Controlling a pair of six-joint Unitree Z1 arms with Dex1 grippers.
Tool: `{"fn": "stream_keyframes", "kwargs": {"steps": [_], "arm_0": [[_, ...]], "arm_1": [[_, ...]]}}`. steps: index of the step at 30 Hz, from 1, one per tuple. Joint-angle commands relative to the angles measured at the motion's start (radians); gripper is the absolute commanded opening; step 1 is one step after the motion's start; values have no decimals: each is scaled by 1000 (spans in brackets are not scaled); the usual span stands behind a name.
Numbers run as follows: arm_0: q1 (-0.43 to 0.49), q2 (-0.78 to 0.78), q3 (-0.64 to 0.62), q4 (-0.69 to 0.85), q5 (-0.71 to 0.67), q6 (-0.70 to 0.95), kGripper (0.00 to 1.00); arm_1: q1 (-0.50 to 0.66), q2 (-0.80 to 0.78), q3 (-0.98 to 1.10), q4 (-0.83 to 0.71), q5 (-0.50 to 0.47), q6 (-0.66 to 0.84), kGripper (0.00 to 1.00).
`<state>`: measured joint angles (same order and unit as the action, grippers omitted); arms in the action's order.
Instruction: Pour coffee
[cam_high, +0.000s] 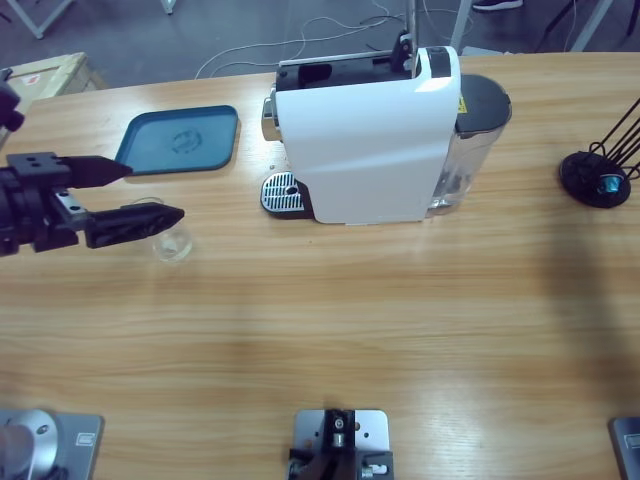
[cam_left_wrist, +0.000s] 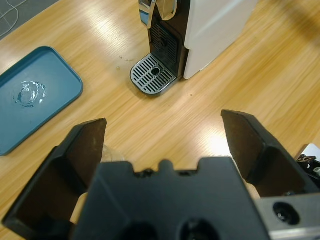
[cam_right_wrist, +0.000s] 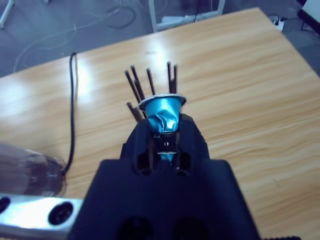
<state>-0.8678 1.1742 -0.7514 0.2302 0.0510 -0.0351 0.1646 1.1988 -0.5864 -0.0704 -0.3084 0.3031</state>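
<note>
A long wooden surface carries one white coffee machine, one blue tray and one upright clear tumbler. The left hand is spread above the tumbler. The right hand pinches one blue capsule, rim outward.

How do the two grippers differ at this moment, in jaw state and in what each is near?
The left gripper has its jaws spread wide with nothing between them; the right gripper is shut on a blue capsule. The left gripper sits over a clear glass beside the teal tray, facing the coffee machine; the right gripper is at the black capsule rack. Both have black jaws and are above the wooden table.
</note>
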Motion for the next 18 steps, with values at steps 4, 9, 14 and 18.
{"fn": "stream_keyframes", "kwargs": {"steps": [4,9,14,18], "arm_0": [[-13,-45,45,-2,13,-15,991],[-13,-70,52,23,3,-11,990],[-13,-103,50,44,-2,-11,991],[-13,-142,52,51,12,-10,987]], "arm_1": [[265,-220,-66,208,250,-128,0],[626,47,-243,257,305,-315,0],[698,290,-539,383,366,-507,0],[709,448,-732,490,376,-681,0]]}}
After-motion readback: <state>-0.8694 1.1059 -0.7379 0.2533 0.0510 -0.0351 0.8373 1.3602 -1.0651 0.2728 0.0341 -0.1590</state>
